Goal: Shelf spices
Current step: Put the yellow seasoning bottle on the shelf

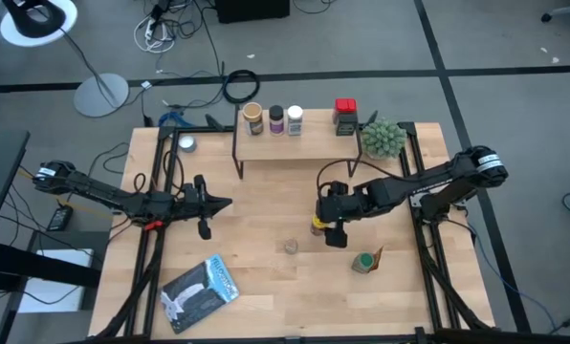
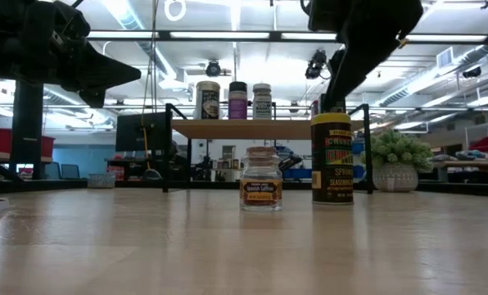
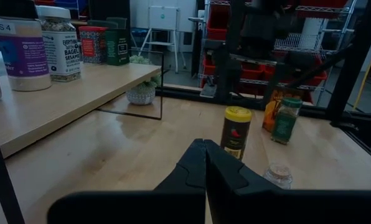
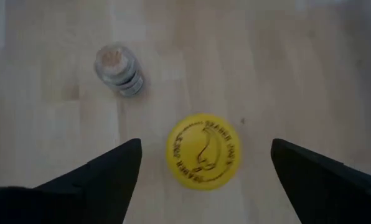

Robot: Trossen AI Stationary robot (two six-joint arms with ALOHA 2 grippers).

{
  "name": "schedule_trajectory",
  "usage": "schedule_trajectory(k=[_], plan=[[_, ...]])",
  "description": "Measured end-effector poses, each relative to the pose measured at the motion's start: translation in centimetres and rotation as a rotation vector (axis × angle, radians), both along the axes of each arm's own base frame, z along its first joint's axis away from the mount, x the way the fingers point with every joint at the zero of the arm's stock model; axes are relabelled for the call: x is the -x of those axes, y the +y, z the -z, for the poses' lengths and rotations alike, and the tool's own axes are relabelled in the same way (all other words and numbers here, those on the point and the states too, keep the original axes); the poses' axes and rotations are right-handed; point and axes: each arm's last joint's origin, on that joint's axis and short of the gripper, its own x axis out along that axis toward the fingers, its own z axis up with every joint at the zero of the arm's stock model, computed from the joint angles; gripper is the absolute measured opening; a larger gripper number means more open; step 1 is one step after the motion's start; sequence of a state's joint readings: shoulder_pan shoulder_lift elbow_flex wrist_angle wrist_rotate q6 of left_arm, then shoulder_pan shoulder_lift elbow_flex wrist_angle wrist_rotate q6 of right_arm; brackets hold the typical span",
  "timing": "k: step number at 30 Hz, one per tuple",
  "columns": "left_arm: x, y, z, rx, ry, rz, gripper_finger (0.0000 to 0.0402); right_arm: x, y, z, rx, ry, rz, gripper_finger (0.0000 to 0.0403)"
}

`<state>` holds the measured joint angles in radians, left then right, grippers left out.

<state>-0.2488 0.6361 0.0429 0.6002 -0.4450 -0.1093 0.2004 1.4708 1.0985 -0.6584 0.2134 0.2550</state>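
My table [image 1: 266, 287] is light wood on a black metal frame, sitting on grey carpet [image 1: 515, 105] crossed by dark tape lines, with a white floor lamp [image 1: 38, 19] and a tangle of cables [image 1: 239, 88] just past the far edge. Looking level across the top I get an open workshop ceiling with long strip lights [image 2: 228, 34] and ducting, a dark monitor [image 2: 142, 131] and other benches behind. Off to the side there's metal shelving packed with red bins [image 3: 260, 71] and a whiteboard [image 3: 164, 15] by the wall.
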Motion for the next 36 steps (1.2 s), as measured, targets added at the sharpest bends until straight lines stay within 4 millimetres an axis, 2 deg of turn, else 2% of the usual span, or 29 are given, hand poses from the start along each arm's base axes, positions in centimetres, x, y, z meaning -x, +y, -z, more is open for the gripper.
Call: schedule_trajectory(k=[15,20,28,36], plan=[[0.0,0.0,0.0,-0.003,0.001,0.000,0.0002,0.3,-0.8,2.9,-0.058,-0.017,0.054,0.0344],[0.0,0.0,0.0,-0.003,0.001,-0.001,0.0002,0.1,-1.0,2.8,-0.029,-0.047,0.056,0.0336],[0.0,0.0,0.0,-0.002,0.000,-0.001,0.0002,0.0,-1.3,2.9,-0.073,-0.037,0.047,0.0297],[0.0,0.0,0.0,-0.001,0.000,-0.001,0.0002,0.0,-1.8,2.9,-0.089,-0.042,0.083,0.0292]])
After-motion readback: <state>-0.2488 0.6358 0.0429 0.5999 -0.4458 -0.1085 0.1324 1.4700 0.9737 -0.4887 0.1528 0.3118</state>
